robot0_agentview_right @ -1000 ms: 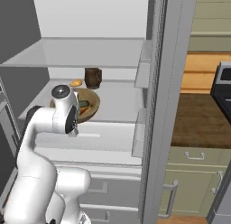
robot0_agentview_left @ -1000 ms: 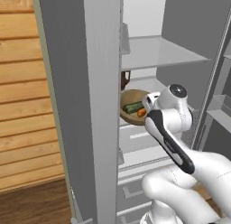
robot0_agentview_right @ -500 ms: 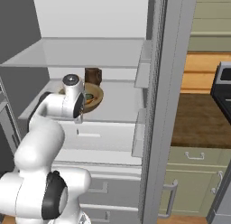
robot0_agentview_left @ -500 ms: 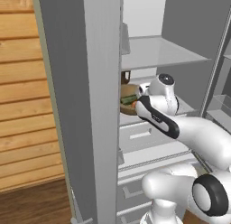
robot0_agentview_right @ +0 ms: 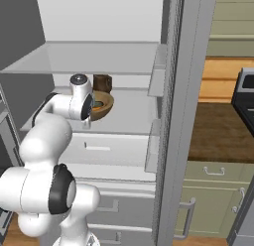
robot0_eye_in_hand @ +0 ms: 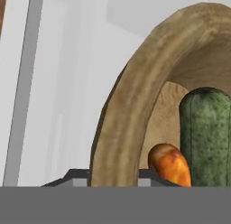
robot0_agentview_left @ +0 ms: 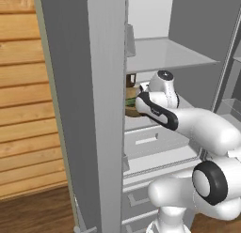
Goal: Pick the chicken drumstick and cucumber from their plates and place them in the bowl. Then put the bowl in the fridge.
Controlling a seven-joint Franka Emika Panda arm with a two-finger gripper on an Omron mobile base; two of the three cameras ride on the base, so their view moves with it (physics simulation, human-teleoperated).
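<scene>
The light-brown wooden bowl (robot0_agentview_right: 102,104) rests on the middle shelf of the open grey fridge (robot0_agentview_left: 84,110), partly hidden by my arm in the left base view (robot0_agentview_left: 132,108). In the hand view the bowl's thick rim (robot0_eye_in_hand: 131,105) runs between my fingertips, and my gripper (robot0_eye_in_hand: 110,175) is shut on it. Inside the bowl lie the dark green cucumber (robot0_eye_in_hand: 205,137) and the orange-brown chicken drumstick (robot0_eye_in_hand: 170,164), side by side. In the right base view my gripper (robot0_agentview_right: 90,109) sits at the bowl's left rim. The plates are out of view.
A dark brown jar (robot0_agentview_right: 102,82) stands on the same shelf right behind the bowl. Another shelf (robot0_agentview_right: 94,59) hangs close above, and pale drawers (robot0_agentview_right: 99,148) sit below. The fridge door (robot0_agentview_right: 176,116) stands open on the right, with green cabinets (robot0_agentview_right: 213,200) past it.
My arm has stretched deeper into the fridge, carrying the bowl from the shelf's front edge back toward the jar. The grip on the rim looks the same.
</scene>
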